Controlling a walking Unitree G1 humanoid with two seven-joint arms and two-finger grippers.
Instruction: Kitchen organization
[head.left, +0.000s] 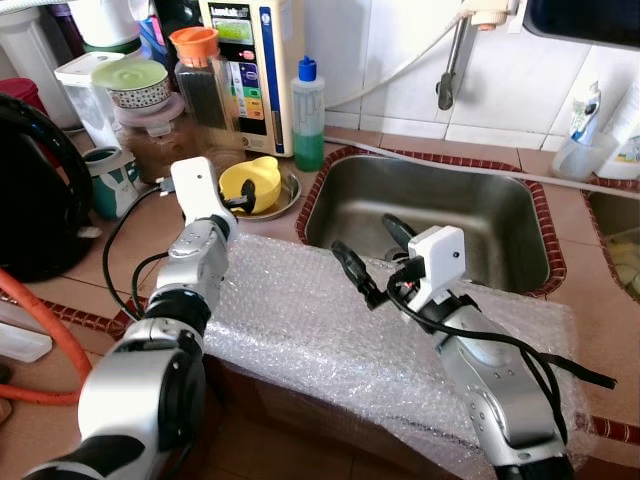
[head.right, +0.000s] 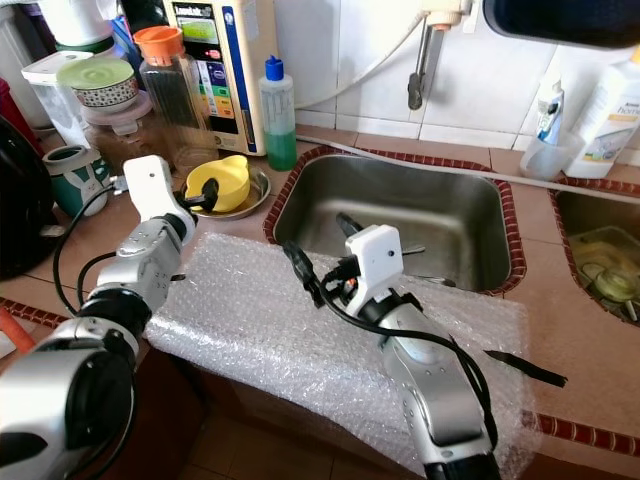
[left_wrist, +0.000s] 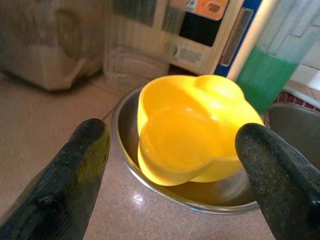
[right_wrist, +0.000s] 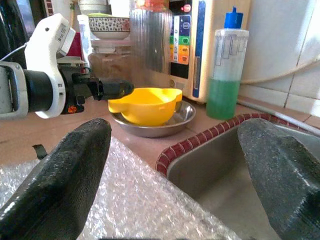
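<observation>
While R pincer (head.left: 372, 262) hovers spread, L pincer (left_wrist: 175, 165) flanks yellow bowl (left_wrist: 192, 127)

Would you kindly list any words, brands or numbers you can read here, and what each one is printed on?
None can be read for certain.
White appliance: coloured panel labels, too small and blurred.
Green soap bottle: faint printing on its label, illegible.
White bottle beside the tiled wall: label blurred.
Left gripper and yellow cup: no text.
</observation>
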